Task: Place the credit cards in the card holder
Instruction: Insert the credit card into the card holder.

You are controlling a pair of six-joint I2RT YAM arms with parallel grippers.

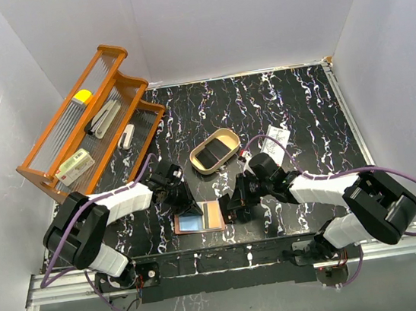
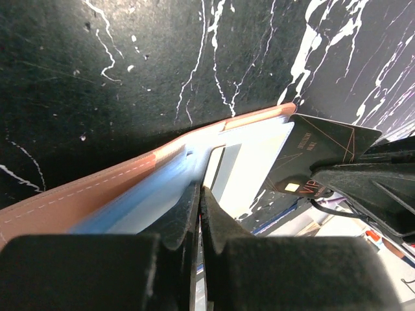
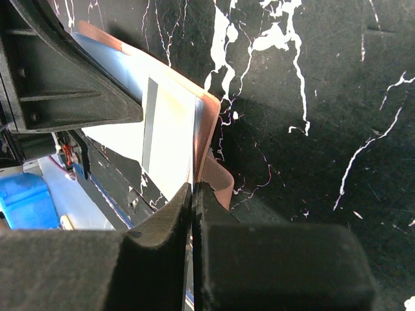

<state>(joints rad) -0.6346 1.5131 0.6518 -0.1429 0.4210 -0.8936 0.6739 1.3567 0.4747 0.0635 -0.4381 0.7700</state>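
Table: black marble-patterned table (image 1: 277, 100) with white veins, carrying everything.
Card holder: reddish-brown leather folding wallet (image 1: 213, 216), open and flat near the front edge, between the two end effectors. Shows a pale blue card (image 2: 130, 210) and a cream card with a grey stripe (image 3: 170, 123), in or on the clear pockets; cannot tell which.
Left end effector (image 2: 201, 197): fully closed, tips down on the inner pocket. Pinching the pocket lip or only pressing it; cannot tell.
Right end effector (image 3: 192, 189): fully closed, nipping a dark plastic card with thin gold lines and VIP print (image 2: 324, 146) by one edge, its far corner at the wallet's edge.
Step in hand: probably feeding the dark card into a pocket.
Done well: pin the wallet with the left. Bring the card's leading edge low and nearly flat to the pocket mouth. Slide along the pocket, not into the leather. Release only once seated.
Risk: wallet skidding or folding under the push.
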